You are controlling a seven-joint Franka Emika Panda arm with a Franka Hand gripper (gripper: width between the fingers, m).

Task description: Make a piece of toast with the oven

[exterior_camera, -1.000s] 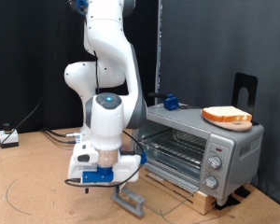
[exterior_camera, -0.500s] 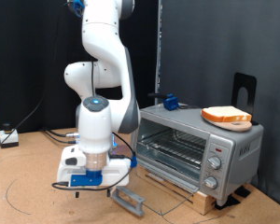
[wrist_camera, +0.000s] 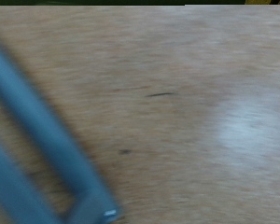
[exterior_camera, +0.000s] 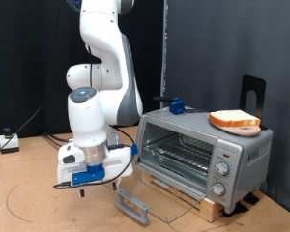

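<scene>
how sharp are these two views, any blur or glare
Exterior view: mostly sharp and evenly lit against a dark backdrop; the oven and the piece of toast on its top read clearly, while the hand, low beside the open door, looks slightly soft. Wrist view: heavily blurred; the grey door handle is out of focus, and a pale glare patch sits on the wooden table.

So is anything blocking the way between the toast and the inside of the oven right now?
Nothing visible does. The toast lies on a plate on top of the oven, whose door is folded down flat, leaving the wire rack exposed. The tool hangs low towards the exterior view's left, off the oven's front, holding nothing that shows.
</scene>
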